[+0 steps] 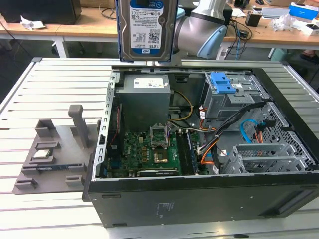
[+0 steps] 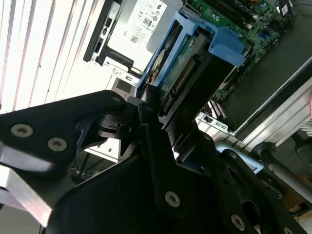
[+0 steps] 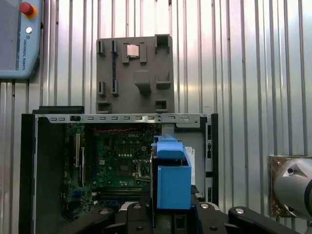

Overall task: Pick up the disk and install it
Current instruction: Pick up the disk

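Big slatted metal tabletop [image 1: 50, 79] with an open computer case [image 1: 199, 199] lying on its side, motherboard facing up. In the exterior view a grey parts holder [image 1: 50, 154] sits just beside the case on that view's left. The grey drive cage [image 1: 229, 94] with the blue latch is inside the case at the far end, on that view's right.

The disk [image 1: 146, 30] isn't in there yet. It hangs upright in the air over the power supply end of the case, label toward the exterior camera.

In the second wrist view the jaws are pinching the disk [image 2: 185, 63] at one end, next to the connector.

My guess on handling: stiff, dense and fairly hefty for its size, with slick metal faces, and it won't like knocks. I'd grab it by the blue side rails or the bare flanks, and stay off the connector and circuit board.
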